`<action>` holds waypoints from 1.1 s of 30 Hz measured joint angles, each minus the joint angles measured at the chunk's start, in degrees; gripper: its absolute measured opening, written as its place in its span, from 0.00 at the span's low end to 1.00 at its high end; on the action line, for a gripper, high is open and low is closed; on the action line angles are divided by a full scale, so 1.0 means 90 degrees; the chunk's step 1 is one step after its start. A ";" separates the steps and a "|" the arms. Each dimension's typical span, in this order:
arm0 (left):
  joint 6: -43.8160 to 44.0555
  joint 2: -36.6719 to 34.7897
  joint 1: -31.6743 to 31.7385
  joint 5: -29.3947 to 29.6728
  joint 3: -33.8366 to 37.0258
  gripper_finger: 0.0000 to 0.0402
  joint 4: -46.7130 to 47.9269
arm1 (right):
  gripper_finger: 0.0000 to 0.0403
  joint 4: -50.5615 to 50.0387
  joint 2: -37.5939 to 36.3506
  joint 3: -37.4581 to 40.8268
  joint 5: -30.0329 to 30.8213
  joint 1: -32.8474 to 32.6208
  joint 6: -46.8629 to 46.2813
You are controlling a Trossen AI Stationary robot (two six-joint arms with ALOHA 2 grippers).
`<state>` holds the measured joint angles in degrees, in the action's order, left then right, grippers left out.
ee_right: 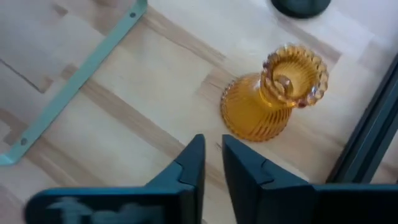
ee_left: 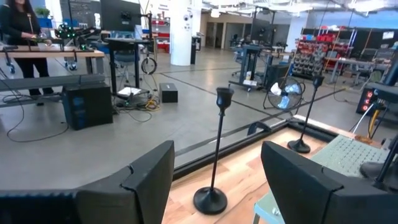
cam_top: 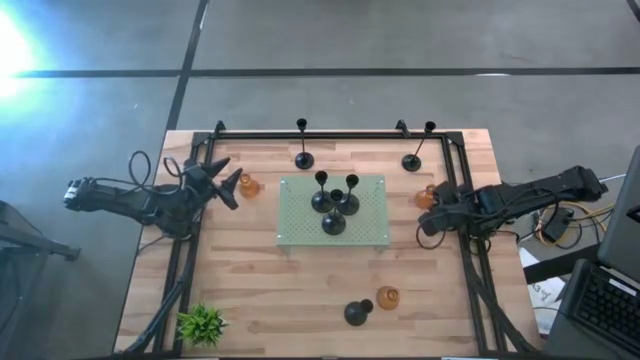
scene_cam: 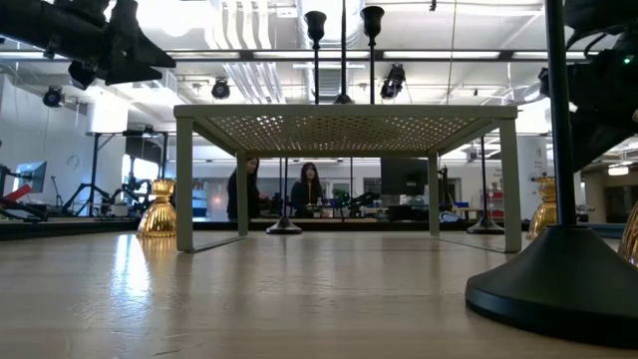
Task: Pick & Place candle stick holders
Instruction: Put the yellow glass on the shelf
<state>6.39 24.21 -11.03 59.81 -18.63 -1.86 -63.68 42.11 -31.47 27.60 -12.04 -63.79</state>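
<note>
Three black candle stick holders (cam_top: 333,205) stand on the pale green raised mat (cam_top: 370,228) at the table's middle. Two tall black ones (cam_top: 303,160) (cam_top: 412,162) stand on their round bases near the far edge. An amber glass holder (ee_right: 270,99) stands upright on the wood just beyond my right gripper (ee_right: 213,155), whose fingers show only a narrow gap with nothing in it. Another amber holder (cam_top: 248,185) stands beside my left gripper (cam_top: 230,186), which is partly open and level with nothing in it (ee_left: 217,180). A third amber one (cam_top: 388,298) and a black one (cam_top: 358,313) stand near the front edge.
A small green plant (cam_top: 200,323) sits at the near left corner. A black frame rail (cam_top: 330,134) runs along the far edge and down both sides of the table. Bare wood lies between the mat and the front edge. People stand in the room behind (scene_cam: 309,189).
</note>
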 joint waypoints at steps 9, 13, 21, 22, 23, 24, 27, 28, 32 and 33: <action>-0.0040 0.0032 0.0000 -0.0170 0.0002 0.61 -0.0057 | 0.38 0.0046 0.0095 -0.0097 0.0118 0.0496 -0.0119; -0.0065 0.0029 0.0000 -0.0260 0.0002 0.61 -0.0057 | 0.45 0.0042 0.0340 -0.0070 0.0126 0.0724 -0.0744; -0.0164 0.0029 0.0001 -0.0260 0.0002 0.61 -0.0056 | 0.56 0.0103 0.1295 -0.0029 0.0118 0.1241 -0.1156; -0.0166 0.0029 0.0000 -0.0262 0.0002 0.61 -0.0057 | 0.58 0.0131 0.1448 -0.0027 0.0119 0.1291 -0.1156; -0.0167 0.0029 0.0000 -0.0262 0.0002 0.61 -0.0057 | 0.59 0.0171 0.1599 -0.0015 0.0117 0.1339 -0.1156; -0.0167 0.0029 0.0002 -0.0262 0.0002 0.61 -0.0057 | 0.61 0.0193 0.1751 -0.0006 0.0115 0.1374 -0.1157; -0.0167 0.0029 0.0005 -0.0295 0.0002 0.61 -0.0055 | 0.66 0.0264 0.2168 0.0012 0.0192 0.1427 -0.1238; -0.0167 0.0029 0.0005 -0.0333 0.0002 0.61 -0.0056 | 0.68 0.0298 0.2292 0.0020 0.0282 0.1427 -0.1270; -0.0170 0.0029 0.0002 -0.0396 0.0002 0.61 -0.0055 | 0.72 0.0775 0.2631 0.0037 0.0640 0.1429 -0.1413; -0.0178 0.0029 0.0002 -0.0396 0.0002 0.61 -0.0055 | 0.72 0.0956 0.2682 0.0059 0.0713 0.1428 -0.1419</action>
<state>4.79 24.47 -11.00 56.25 -18.61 -2.35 -55.08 66.24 -30.94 34.02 0.81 -76.56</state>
